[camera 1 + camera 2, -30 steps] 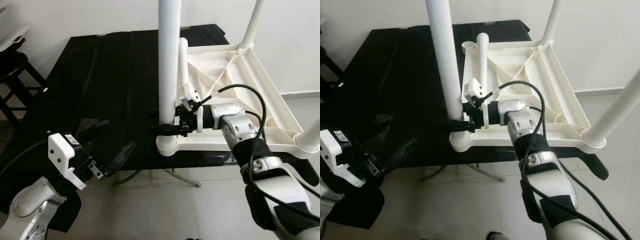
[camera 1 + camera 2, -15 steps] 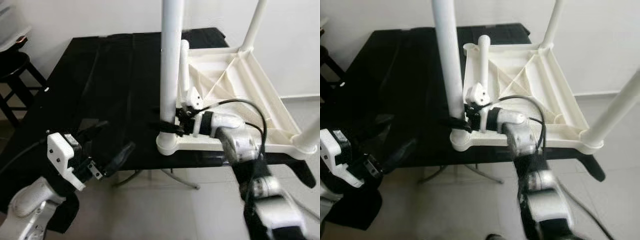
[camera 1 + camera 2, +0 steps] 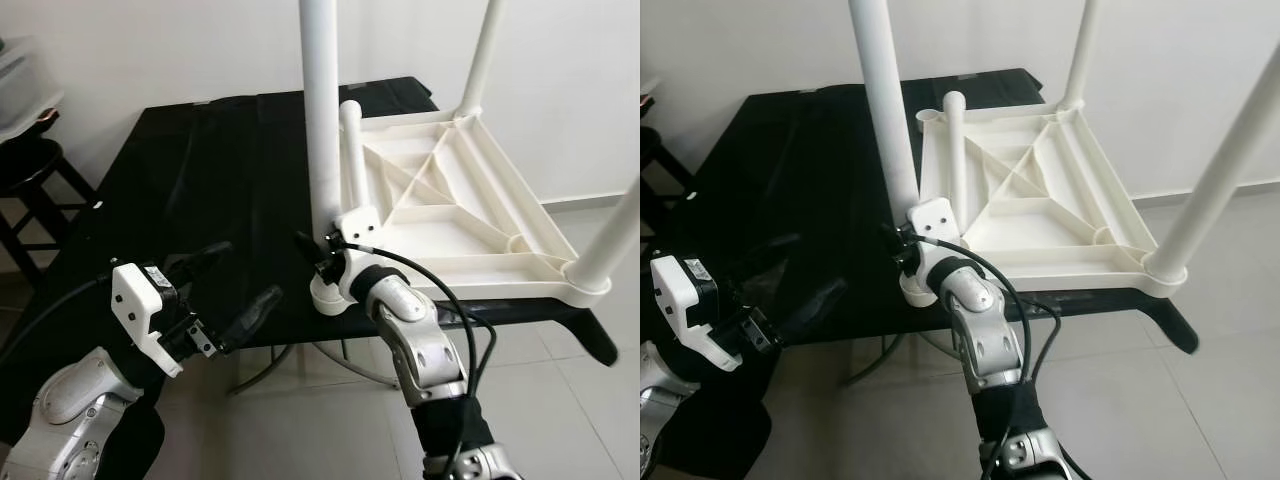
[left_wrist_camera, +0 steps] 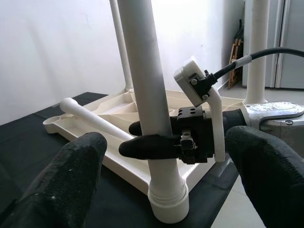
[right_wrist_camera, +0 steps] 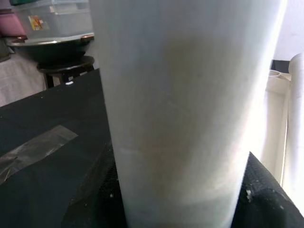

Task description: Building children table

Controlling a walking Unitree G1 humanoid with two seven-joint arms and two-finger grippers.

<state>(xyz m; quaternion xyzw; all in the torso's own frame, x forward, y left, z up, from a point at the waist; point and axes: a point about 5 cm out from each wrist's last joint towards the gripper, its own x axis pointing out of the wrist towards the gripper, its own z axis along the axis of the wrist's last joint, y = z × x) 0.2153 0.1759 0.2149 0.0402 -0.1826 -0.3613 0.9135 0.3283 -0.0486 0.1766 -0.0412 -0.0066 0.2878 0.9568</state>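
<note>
1. The upturned white plastic children's tabletop [image 3: 470, 215] lies with its ribbed underside up on the black cloth-covered table [image 3: 200, 170], reaching past that table's near right edge.
2. An upright white plastic tube leg [image 3: 320, 120] stands in the round corner socket [image 3: 333, 296] at the tabletop's near left corner.
3. The right tool [image 4: 154, 140] is closed around this leg just above the socket, one black finger [image 4: 147, 146] on the near side and the other behind the tube; the right wrist view, looking along them, has the leg [image 5: 185, 109] pressed between both pads.
4. Beyond the right tool, a loose white tube leg [image 3: 957, 150] lies on the ribbed underside, its far end near an open corner socket [image 3: 928, 118].
5. Two more white legs stand in sockets to the far side of the right tool: one at the far right corner [image 3: 478, 60], one at the near right corner [image 3: 615, 235].
6. The left tool [image 3: 232, 290] hovers just off the table's near edge, beside and apart from the right tool, its two black fingers [image 3: 250, 315] spread and holding nothing; from its wrist view the pads [image 4: 66, 185] frame the gripped leg.
7. A dark wooden stool [image 3: 30, 175] stands on the tiled floor [image 3: 560, 400] past the left tool, with a clear plastic storage box [image 5: 52, 19] above it.
8. A black cable [image 3: 440, 290] loops from the right wrist back along the silver arm.
</note>
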